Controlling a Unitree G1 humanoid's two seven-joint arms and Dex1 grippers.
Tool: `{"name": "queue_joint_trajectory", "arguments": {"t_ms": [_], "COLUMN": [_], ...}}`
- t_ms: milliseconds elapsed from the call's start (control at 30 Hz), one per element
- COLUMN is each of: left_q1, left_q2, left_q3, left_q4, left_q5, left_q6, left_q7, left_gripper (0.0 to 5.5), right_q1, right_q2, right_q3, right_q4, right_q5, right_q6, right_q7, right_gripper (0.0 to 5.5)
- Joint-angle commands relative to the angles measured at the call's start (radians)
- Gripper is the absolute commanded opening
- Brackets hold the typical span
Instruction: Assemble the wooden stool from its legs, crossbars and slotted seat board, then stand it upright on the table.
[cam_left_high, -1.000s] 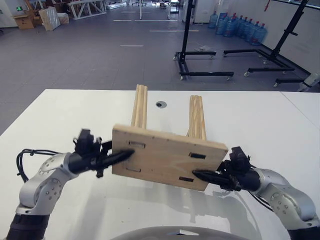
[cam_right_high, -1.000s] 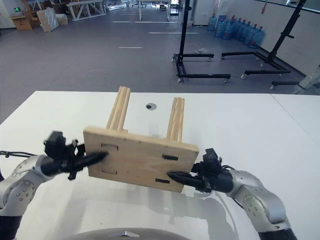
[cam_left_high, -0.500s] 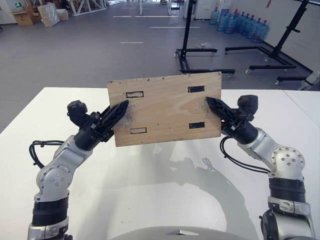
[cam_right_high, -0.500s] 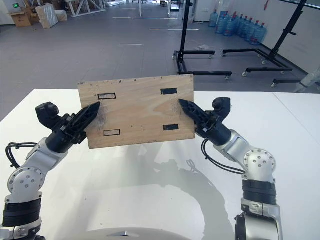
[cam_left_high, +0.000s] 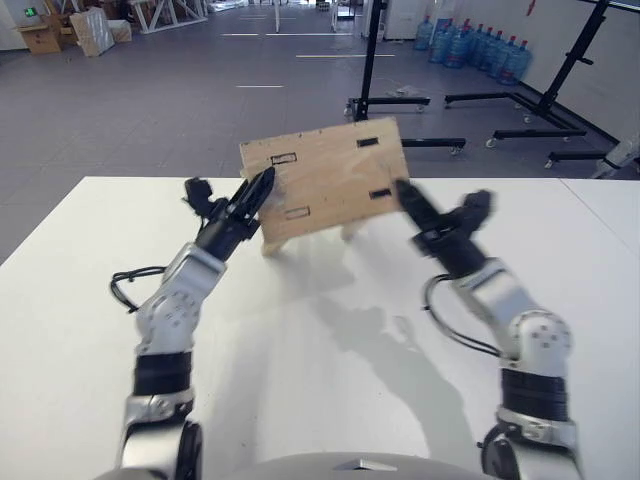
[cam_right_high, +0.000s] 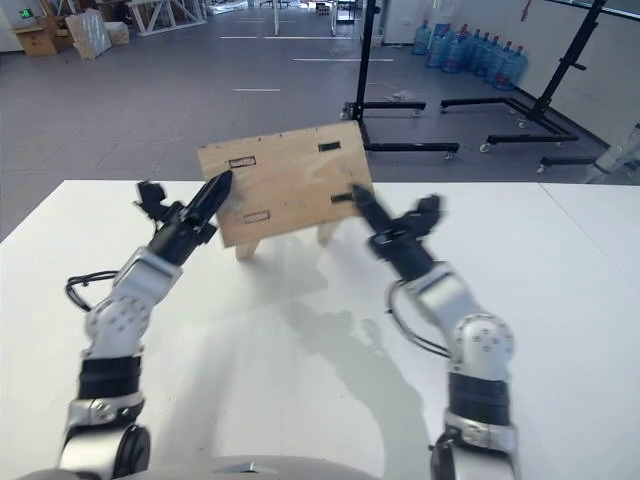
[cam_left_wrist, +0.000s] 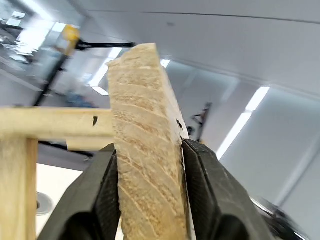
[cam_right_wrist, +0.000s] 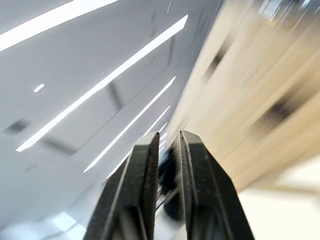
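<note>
Light: bright, even, from ceiling strips (cam_right_wrist: 100, 95) above my wrists. Shadow: soft, grey, under stool (cam_left_high: 325, 185) on white table (cam_left_high: 80, 300), spreading toward me. Glare: strips burn out to plain white.

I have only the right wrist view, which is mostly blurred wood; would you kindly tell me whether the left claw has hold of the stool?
Observer: Yes, the left claw is shut on the left edge of the seat board.
Operator: Thank you. Is the stool standing on the table?
Observer: Two leg ends show below the tilted board, over the white table. I cannot tell whether they touch it.
</note>
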Motion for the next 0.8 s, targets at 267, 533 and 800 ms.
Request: {"name": "queue_joint_trajectory", "arguments": {"t_ms": [267, 533, 800], "left_q1": [-0.047, -0.018, 0.087], "left_q2": [-0.026, -0.001, 0.163], "left_q3": [0.046, 0.018, -0.169], "left_q4": [0.048, 0.012, 0.169], "left_q5": [0.062, 0.148, 0.557], "left_q6": [-0.012, -0.045, -0.329], "left_q7": [-0.005, -0.060, -0.248], "left_gripper": [1.65, 1.65, 1.65], "right_q1": [-0.010, -0.008, -0.011], "right_q2": [0.047, 0.071, 0.070], "right_q3": [-0.012, -0.019, -0.012], "right_q4": [0.013, 0.035, 0.041], "right_q5": [-0.065, -0.131, -0.195], "right_q6": [-0.031, -0.049, -0.040], "right_q7": [0.066, 0.141, 0.161], "right_gripper": [0.03, 0.03, 0.33]}}
